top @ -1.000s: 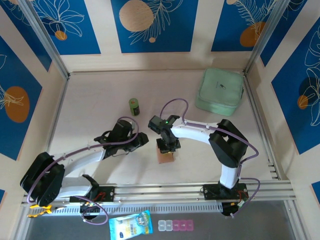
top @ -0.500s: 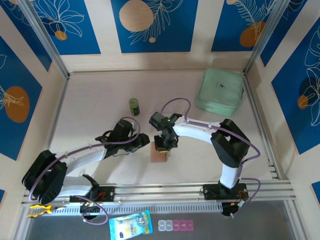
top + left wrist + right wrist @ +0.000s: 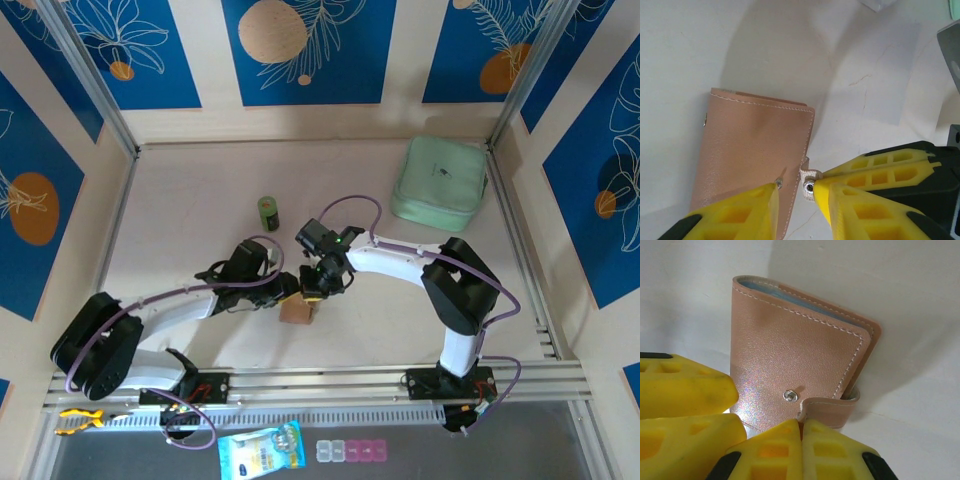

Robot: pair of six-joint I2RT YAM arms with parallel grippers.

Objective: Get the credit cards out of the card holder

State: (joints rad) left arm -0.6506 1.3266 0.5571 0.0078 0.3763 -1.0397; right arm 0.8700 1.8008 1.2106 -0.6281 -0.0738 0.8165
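one closed card holder [image 3: 795,355] is seen on the tabletop [image 3: 200,200], front and centre. its snap tab [image 3: 826,407] is unfastened and pinched by the right tool [image 3: 801,440], while the left tool [image 3: 796,194] is held narrowly parted at the same corner. the cover is probably best pinned down while the tab is lifted. the cards inside cannot be counted; two tools and one mint case [image 3: 440,182] are shown.

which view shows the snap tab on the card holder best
right wrist: the snap tab wraps the card holder edge, close up. left wrist shows its tip between fingers; top external, just a tan patch.
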